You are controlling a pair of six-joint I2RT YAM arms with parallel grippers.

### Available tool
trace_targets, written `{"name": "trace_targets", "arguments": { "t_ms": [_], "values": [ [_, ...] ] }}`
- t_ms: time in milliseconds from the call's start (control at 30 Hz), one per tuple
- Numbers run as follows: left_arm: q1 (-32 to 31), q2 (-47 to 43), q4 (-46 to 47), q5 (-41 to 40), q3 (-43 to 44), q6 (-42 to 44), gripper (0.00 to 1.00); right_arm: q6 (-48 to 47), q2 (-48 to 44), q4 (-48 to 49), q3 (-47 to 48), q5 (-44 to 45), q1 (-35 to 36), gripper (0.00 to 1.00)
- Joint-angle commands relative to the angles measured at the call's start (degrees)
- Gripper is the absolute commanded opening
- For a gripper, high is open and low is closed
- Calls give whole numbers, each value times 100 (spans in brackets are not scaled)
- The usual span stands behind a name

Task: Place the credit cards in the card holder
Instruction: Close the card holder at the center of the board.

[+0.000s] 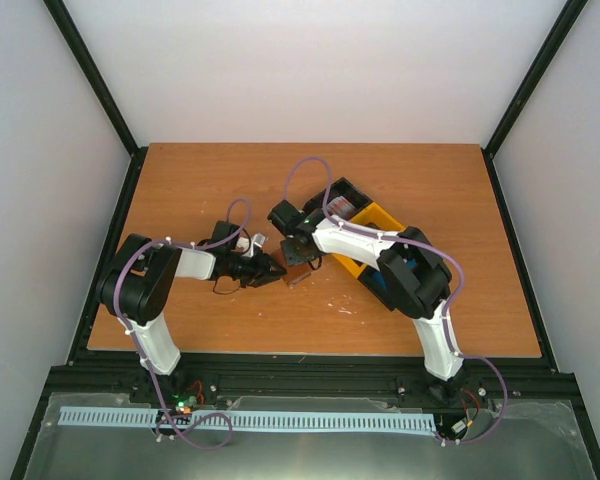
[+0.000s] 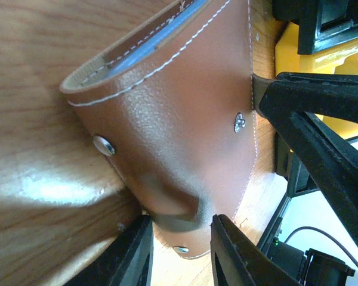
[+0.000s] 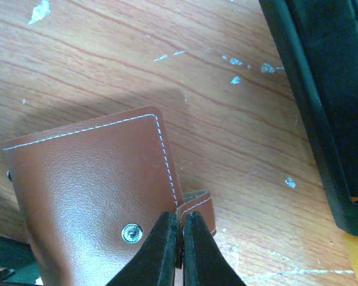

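The card holder (image 2: 179,119) looks light, soft and bendable, and its smooth leather may slip; the stitched edges likely give the firmest hold. The left gripper (image 2: 180,225) clamps its near edge. The right gripper (image 3: 180,229) is pinched tight on the snap tab (image 3: 198,210) at its fingertips. No writing shows.

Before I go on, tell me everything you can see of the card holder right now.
The card holder is brown and leather-like, with white stitching, metal snap studs and a blue card showing at its open edge. It is folded, near the middle of the wooden table. The left gripper pinches one edge, and the right gripper is shut on its snap tab.
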Motion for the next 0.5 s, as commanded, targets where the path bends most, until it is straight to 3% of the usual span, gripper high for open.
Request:
{"name": "trace_targets", "arguments": {
  "t_ms": [0,467],
  "values": [
    [-31,537,-1286,-1355,-459,-97,32,65,-361,527,-312,-895,-209,3],
    [-31,626,-344,-1731,-551,-411,34,-50,-714,1578,-1195,-2698,-883,3]
  ]
}}
